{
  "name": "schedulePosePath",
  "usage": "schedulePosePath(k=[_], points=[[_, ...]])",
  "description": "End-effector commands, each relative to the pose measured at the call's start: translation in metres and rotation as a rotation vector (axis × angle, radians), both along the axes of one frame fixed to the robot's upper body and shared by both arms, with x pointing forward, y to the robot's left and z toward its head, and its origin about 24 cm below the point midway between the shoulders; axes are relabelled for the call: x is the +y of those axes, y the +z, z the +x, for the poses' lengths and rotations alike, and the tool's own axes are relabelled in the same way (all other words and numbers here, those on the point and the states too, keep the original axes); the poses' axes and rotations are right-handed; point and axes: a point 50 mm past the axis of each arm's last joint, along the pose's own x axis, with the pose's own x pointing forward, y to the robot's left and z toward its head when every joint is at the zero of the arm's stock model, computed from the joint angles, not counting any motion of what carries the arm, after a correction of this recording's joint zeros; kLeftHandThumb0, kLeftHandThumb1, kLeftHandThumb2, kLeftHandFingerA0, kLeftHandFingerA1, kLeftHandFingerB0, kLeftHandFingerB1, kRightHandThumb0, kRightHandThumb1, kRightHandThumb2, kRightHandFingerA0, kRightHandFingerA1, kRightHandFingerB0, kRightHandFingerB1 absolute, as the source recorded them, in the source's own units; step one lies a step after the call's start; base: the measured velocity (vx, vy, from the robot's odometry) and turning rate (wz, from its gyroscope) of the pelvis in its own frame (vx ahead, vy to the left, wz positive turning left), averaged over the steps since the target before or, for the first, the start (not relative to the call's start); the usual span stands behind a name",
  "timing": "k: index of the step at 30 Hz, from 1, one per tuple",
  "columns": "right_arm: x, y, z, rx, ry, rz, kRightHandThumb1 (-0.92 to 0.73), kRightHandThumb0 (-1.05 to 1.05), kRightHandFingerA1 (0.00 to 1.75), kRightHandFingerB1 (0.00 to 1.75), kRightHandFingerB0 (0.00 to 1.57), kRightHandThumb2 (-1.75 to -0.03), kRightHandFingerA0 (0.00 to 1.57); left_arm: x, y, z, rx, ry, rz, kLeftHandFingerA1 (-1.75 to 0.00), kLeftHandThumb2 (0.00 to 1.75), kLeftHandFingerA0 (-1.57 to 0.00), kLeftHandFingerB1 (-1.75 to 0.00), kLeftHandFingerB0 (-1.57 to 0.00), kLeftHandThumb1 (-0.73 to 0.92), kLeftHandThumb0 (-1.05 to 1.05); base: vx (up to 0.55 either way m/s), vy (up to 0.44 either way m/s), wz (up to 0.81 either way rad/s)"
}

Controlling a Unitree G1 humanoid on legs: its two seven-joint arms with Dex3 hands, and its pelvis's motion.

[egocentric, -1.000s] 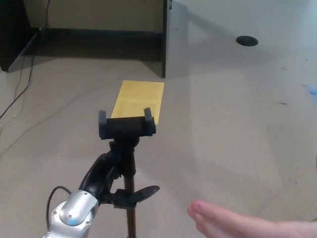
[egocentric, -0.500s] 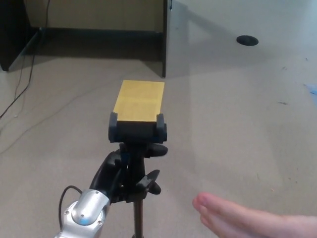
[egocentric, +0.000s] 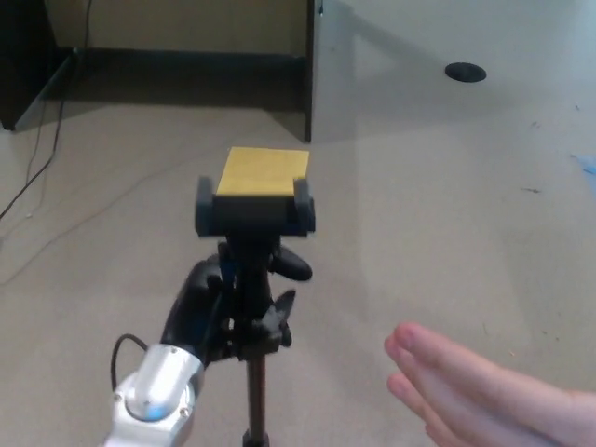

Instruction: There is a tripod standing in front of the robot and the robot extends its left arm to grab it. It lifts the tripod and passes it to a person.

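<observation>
Beige carpet [egocentric: 447,214] fills the scene, bounded at the rear by a dark skirting and a grey panel [egocentric: 391,65] that stands behind and to the right of the tripod, with a black cable [egocentric: 42,149] trailing over the floor far to the tripod's left. On the floor just behind the tripod's head lies a yellow rectangle [egocentric: 264,172], its near edge hidden by the clamp. At centre is the tripod [egocentric: 253,279], upright, with its black phone clamp [egocentric: 254,212] uppermost and its thin stem running down out of view at the bottom edge. Left hand [egocentric: 209,312]: black fingers wrapped about the neck of the tripod directly below the clamp, holding it; the silver wrist [egocentric: 154,400] enters from the lower left. Right hand: not in view. A person's hand [egocentric: 466,396], open and palm-up as far as can be judged, lies to the lower right of the tripod and clear of it. The step in hand appears to be the lift. To do the handover well next, the stem should be kept vertical while it is carried toward the open palm, so that the knobs beside the neck do not snag, and the grip should be relaxed only once the person's fingers have closed on the stem.
</observation>
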Motion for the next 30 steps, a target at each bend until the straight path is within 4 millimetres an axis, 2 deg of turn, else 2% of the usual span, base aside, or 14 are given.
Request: schedulePosePath(k=[1,2,3,4,8,9,10,11,14,15,16,17,18,30], points=[[-0.009,0.002,-0.002,0.007,-0.007,-0.024,-0.71,-0.39,0.39,0.33,0.38,-0.61,0.58,0.0,0.042,0.006,-0.092,-0.037,-0.049,-1.45,0.95,-1.07,-1.3,-0.78,0.75,0.0,0.0,0.0,0.0],[-0.009,0.002,-0.003,0.006,-0.004,-0.028,-0.58,-0.47,0.52,0.45,0.32,-0.83,0.51,0.0,0.05,0.006,-0.104,-0.039,-0.064,-1.45,0.97,-1.08,-1.27,-0.8,0.74,0.02,0.0,0.0,0.0],[-0.009,0.002,-0.004,0.009,-0.002,-0.03,-0.58,-0.47,0.52,0.45,0.32,-0.83,0.51,0.0,0.055,0.006,-0.112,-0.039,-0.075,-1.45,0.97,-1.08,-1.27,-0.8,0.74,0.02,0.0,0.0,0.0],[-0.009,0.002,-0.004,0.009,0.002,-0.033,-0.71,-0.39,0.4,0.33,0.38,-0.61,0.62,0.0,0.063,0.006,-0.133,-0.057,-0.084,-1.46,0.95,-1.07,-1.26,-0.8,0.76,0.02,0.0,0.0,0.0],[-0.011,0.002,-0.001,0.01,-0.002,-0.04,-0.7,-0.4,0.41,0.33,0.38,-0.61,0.65,-0.003,0.094,0.008,-0.211,-0.094,-0.112,-1.4,0.9,-1.11,-1.23,-0.83,0.76,0.0,0.0,0.0,0.0],[-0.011,0.002,-0.003,0.009,-0.001,-0.04,-0.71,-0.39,0.39,0.33,0.39,-0.6,0.59,-0.009,0.112,0.006,-0.251,-0.115,-0.099,-1.37,0.95,-1.13,-1.23,-0.85,0.73,-0.02,0.0,0.0,0.0],[-0.012,0.002,-0.004,0.007,0.003,-0.042,-0.59,-0.47,0.53,0.45,0.33,-0.84,0.52,-0.012,0.118,0.005,-0.254,-0.126,-0.102,-1.38,0.94,-1.12,-1.24,-0.85,0.73,-0.03,0.0,0.0,0.0],[-0.013,0.003,-0.003,0.004,0.001,-0.043,-0.58,-0.47,0.53,0.45,0.34,-0.84,0.53,-0.014,0.123,0.005,-0.254,-0.137,-0.101,-1.38,0.85,-1.12,-1.25,-0.83,0.77,-0.07,0.0,0.0,0.0],[-0.012,0.003,0.001,0.001,-0.003,-0.056,-0.58,-0.49,0.56,0.46,0.35,-0.85,0.59,-0.023,0.15,0.003,-0.264,-0.173,-0.057,-1.35,0.91,-1.11,-1.21,-0.84,0.69,-0.09,0.0,0.0,0.0],[-0.012,0.003,0.001,0.002,-0.005,-0.052,-0.7,-0.4,0.41,0.33,0.4,-0.61,0.64,-0.026,0.155,0.002,-0.267,-0.184,-0.057,-1.36,0.91,-1.11,-1.2,-0.86,0.68,-0.1,0.0,0.0,0.0],[-0.011,0.002,-0.002,0.011,-0.007,-0.041,-0.7,-0.4,0.4,0.33,0.4,-0.61,0.61,-0.032,0.165,-0.001,-0.259,-0.214,-0.06,-1.37,0.92,-1.1,-1.21,-0.86,0.68,-0.12,0.0,0.0,0.0],[-0.011,0.002,-0.004,0.011,-0.007,-0.034,-0.58,-0.46,0.53,0.46,0.34,-0.83,0.52,-0.038,0.174,-0.005,-0.265,-0.236,-0.059,-1.37,0.93,-1.12,-1.19,-0.88,0.68,-0.12,0.0,0.0,0.0],[-0.012,0.002,-0.003,0.009,-0.004,-0.038,-0.7,-0.4,0.4,0.33,0.4,-0.61,0.62,-0.043,0.182,-0.007,-0.283,-0.25,-0.052,-1.39,0.92,-1.1,-1.21,-0.86,0.67,-0.13,0.0,0.0,0.0],[-0.012,0.0,-0.005,0.031,0.015,-0.058,-0.71,-0.41,0.4,0.34,0.41,-0.61,0.62,-0.1,0.23,-0.059,-0.376,-0.476,-0.113,-1.44,0.92,-1.05,-1.13,-0.86,0.67,-0.09,0.0,0.0,0.0]])
